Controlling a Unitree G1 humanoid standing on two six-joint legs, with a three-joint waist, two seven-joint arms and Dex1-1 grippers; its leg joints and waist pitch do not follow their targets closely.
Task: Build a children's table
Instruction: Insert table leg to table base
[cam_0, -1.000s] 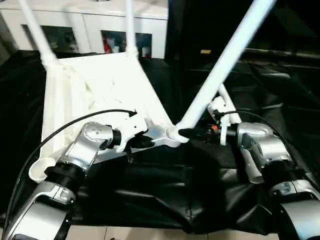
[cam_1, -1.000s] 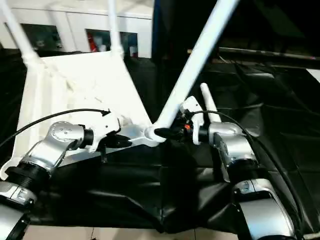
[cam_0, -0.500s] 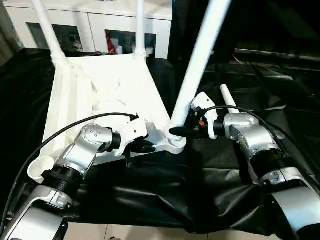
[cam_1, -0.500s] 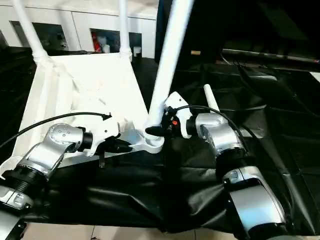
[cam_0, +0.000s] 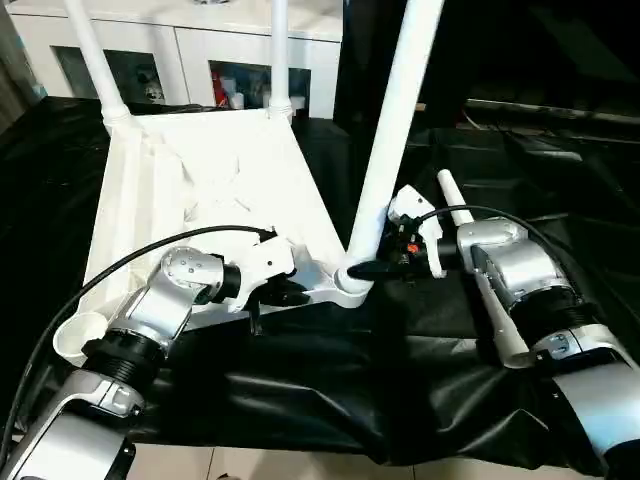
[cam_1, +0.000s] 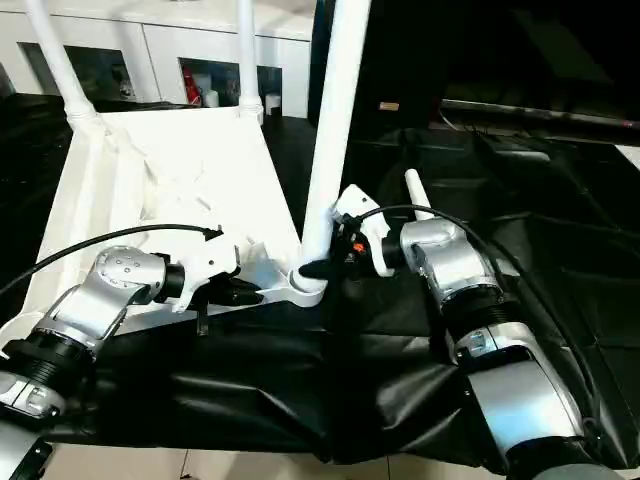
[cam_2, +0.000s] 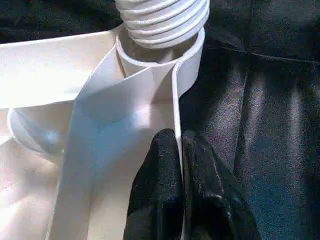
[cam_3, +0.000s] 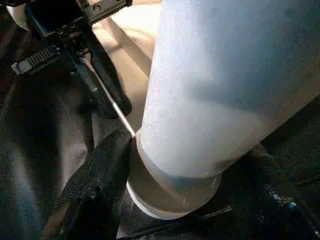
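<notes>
From my head, the ribbed white plastic tabletop (cam_0: 200, 190) is lying upside down on black sheeting (cam_0: 400, 390). My left gripper (cam_2: 179, 150) is pinching its thin rim; my right gripper (cam_0: 362, 268) is clamping the smooth cylindrical leg (cam_0: 392, 130) entering the corner socket (cam_0: 352, 288).

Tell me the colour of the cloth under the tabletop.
Black cloth, clearest in the left eye view.

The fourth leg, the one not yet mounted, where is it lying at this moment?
The loose leg lies on the black cloth on the robot's right side, just behind the right gripper and beside the tabletop.
</notes>
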